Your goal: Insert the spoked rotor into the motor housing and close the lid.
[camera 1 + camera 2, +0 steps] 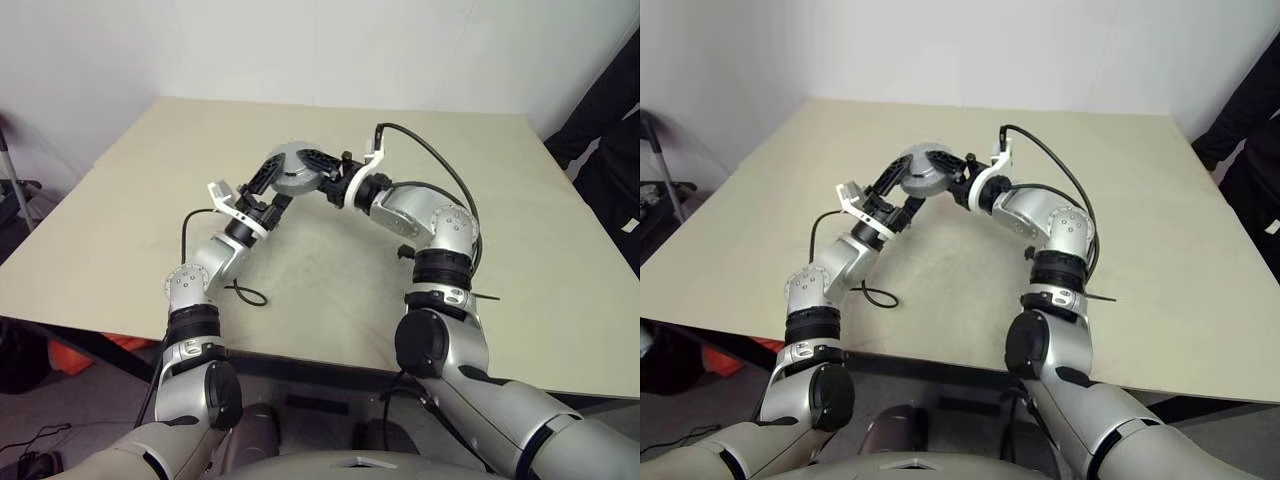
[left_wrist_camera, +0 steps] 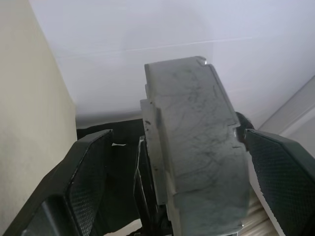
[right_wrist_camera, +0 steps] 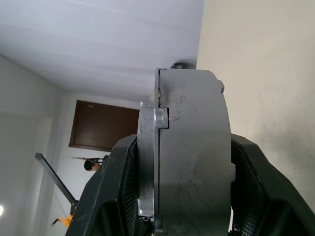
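Closed motor housing point(image 1: 292, 170) with lid point(image 3: 147, 162) is being clamped edgewise between right jaws while wide-open left jaws are flanking it untouching; lid seating should be pressed squarely.

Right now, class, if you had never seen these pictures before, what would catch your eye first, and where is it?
The round grey metal motor housing with its lid on stands out, held up above the middle of the beige table. The right gripper clamps it across both faces. The left gripper is beside it, its black fingers spread wide on either side of the housing.
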Motion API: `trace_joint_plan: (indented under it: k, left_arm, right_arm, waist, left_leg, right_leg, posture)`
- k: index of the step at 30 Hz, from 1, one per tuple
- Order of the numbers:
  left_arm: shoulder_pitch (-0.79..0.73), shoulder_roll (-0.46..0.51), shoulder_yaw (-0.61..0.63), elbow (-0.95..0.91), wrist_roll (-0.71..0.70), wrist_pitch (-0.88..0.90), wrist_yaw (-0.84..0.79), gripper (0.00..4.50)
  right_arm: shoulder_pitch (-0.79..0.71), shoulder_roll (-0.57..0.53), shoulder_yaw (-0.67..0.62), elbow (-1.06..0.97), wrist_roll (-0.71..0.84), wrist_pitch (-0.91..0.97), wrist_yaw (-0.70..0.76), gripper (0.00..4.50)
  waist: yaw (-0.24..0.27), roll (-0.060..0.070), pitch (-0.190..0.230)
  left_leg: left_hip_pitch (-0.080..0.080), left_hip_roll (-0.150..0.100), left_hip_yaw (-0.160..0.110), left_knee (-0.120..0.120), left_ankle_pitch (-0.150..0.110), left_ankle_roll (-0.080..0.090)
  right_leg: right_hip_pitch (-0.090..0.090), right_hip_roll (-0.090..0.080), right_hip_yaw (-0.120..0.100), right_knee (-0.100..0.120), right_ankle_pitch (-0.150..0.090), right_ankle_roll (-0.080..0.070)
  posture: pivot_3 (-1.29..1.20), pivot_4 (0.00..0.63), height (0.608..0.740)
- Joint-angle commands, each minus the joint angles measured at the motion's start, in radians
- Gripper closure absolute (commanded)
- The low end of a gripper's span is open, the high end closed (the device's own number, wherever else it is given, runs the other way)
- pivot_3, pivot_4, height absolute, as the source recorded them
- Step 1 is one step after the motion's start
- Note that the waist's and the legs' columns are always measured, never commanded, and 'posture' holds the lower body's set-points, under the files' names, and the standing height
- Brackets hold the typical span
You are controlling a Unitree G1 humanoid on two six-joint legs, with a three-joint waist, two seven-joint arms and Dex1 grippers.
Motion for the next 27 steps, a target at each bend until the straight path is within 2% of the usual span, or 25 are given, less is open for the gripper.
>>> trace_joint_plan:
  k: [1, 4, 9, 18, 22, 25, 27]
  left_arm:
    - [-0.034, 0.003, -0.013, -0.003, 0.007, -0.014, -0.02, 0.01]
    - [-0.037, 0.0, -0.019, 0.001, 0.02, -0.024, -0.021, 0.62]
    - [-0.037, -0.002, -0.018, 0.001, 0.021, -0.03, -0.02, 2.27]
    - [-0.041, 0.004, -0.011, 0.011, 0.018, -0.027, -0.003, 2.28]
    - [-0.038, 0.006, -0.008, 0.008, 0.021, -0.036, 0.001, 2.28]
    - [-0.03, 0.011, -0.006, 0.003, 0.034, -0.049, 0.004, 2.28]
    - [-0.023, 0.02, -0.004, -0.001, 0.059, -0.077, 0.002, 2.28]
  right_arm:
    - [-0.012, 0.037, 0.025, -0.064, 0.066, -0.019, 0.023, 2.46]
    - [-0.004, 0.036, 0.04, -0.073, 0.073, -0.025, 0.024, 2.46]
    - [0.006, 0.028, 0.054, -0.078, 0.087, -0.039, 0.02, 2.46]
    - [0.009, 0.021, 0.072, -0.066, 0.09, -0.056, 0.034, 2.46]
    - [0.017, 0.012, 0.094, -0.088, 0.066, -0.078, 0.072, 1.19]
    - [0.028, -0.007, 0.149, -0.132, -0.018, -0.139, 0.084, 0.17]
    - [0.038, -0.016, 0.184, -0.151, -0.072, -0.183, 0.092, 0.17]
  waist:
    - [0.0, 0.0, 0.0]
    - [0.0, 0.0, 0.0]
    - [0.001, 0.0, 0.0]
    - [0.002, 0.0, 0.0]
    - [0.002, 0.0, 0.0]
    - [0.002, 0.0, 0.0]
    - [0.002, 0.0, 0.0]
  left_leg:
    - [0.0, 0.0, 0.0, 0.0, 0.0, 0.0]
    - [0.0, 0.0, 0.0, 0.001, 0.0, 0.0]
    - [0.0, -0.001, 0.0, 0.002, 0.0, 0.0]
    - [0.0, 0.0, 0.0, 0.003, 0.001, -0.001]
    - [0.0, 0.0, 0.0, 0.003, 0.001, -0.001]
    - [0.0, 0.0, -0.001, 0.003, 0.001, -0.001]
    - [0.0, 0.0, -0.001, 0.003, 0.001, -0.001]
  right_leg:
    - [0.0, 0.0, 0.0, 0.0, 0.0, 0.0]
    - [0.0, 0.0, 0.0, 0.002, 0.0, 0.0]
    - [0.0, -0.001, 0.0, 0.003, 0.0, 0.0]
    - [0.0, -0.001, 0.0, 0.005, 0.0, 0.0]
    - [0.0, -0.001, 0.0, 0.005, 0.0, 0.0]
    - [0.0, -0.001, 0.0, 0.006, 0.0, 0.0]
    - [0.0, -0.001, 0.0, 0.006, 0.0, 0.0]
  posture:
    - [0.0, 0.0, 0.74]
    - [0.0, 0.0, 0.74]
    - [0.0, 0.0, 0.74]
    - [0.0, 0.0, 0.74]
    - [0.0, 0.0, 0.74]
    - [0.0, 0.0, 0.74]
    - [0.0, 0.0, 0.74]
